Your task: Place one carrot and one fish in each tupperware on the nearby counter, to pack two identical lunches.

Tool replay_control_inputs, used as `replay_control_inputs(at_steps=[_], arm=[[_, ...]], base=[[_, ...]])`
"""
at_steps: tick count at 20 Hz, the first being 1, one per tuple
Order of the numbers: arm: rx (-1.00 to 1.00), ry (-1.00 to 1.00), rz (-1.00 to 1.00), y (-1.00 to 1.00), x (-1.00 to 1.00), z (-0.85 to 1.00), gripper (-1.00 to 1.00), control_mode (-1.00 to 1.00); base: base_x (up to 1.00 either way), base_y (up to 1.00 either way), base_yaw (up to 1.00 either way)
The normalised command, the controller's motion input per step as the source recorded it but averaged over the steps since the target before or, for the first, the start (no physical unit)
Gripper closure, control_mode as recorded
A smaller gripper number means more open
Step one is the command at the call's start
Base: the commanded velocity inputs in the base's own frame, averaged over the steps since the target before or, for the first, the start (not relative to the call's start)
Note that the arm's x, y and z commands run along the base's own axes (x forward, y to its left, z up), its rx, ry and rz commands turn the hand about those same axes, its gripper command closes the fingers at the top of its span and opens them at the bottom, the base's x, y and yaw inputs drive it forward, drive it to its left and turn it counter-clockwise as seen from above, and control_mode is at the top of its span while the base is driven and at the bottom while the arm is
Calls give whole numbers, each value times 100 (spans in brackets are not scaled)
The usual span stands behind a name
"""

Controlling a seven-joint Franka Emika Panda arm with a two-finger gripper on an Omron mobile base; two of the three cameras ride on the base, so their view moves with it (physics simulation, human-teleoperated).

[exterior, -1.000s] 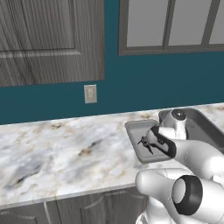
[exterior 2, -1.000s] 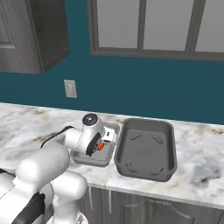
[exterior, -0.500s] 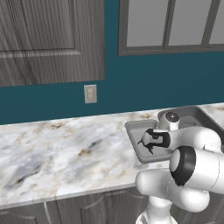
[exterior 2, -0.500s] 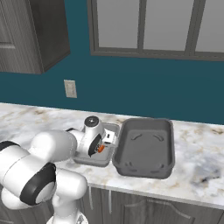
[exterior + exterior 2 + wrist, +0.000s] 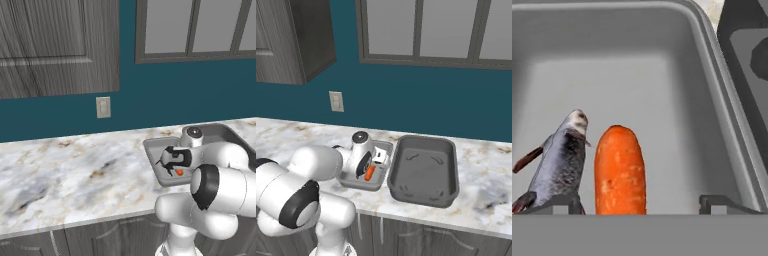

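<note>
The small lighter tupperware (image 5: 637, 75) holds an orange carrot (image 5: 619, 170) and a grey fish (image 5: 559, 165) lying side by side on its floor. My gripper (image 5: 639, 204) hangs low over them, open, its fingertips (image 5: 717, 202) set well wider than the carrot between them. From the base cameras the hand (image 5: 373, 167) sits inside this tray (image 5: 383, 147), with the carrot (image 5: 370, 173) just under it. The larger darker tupperware (image 5: 423, 172) stands directly to its right, nothing in it. Both rest on the marbled counter (image 5: 75, 170).
A teal wall with a light switch plate (image 5: 103, 107) runs behind the counter. Dark wood-grain upper cabinets (image 5: 55, 45) hang at the left and there is a window in the wall above the trays. A wide stretch of counter lies left of the trays.
The jaws have spread wide and let go of the carrot, which now lies in the small tupperware beside the fish. The arm's elbow has swung across in front of the base cameras.
</note>
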Motion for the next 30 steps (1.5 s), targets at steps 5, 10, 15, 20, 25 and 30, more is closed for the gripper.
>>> replay_control_inputs(at_steps=[5,10,15,20,25,30], arm=[[0,-3,-2,-16,-31,25,-100,-100],[0,-22,2,0,-89,63,-100,-100],[-1,-28,10,0,-79,89,-100,-100],[-4,-16,16,0,-82,72,-100,-100],[-13,-6,11,16,-67,67,-100,-100],[-20,-1,2,36,-61,65,-100,-100]], base=[[0,0,0],[0,0,0],[0,0,0],[0,0,0],[0,0,0],[0,0,0]])
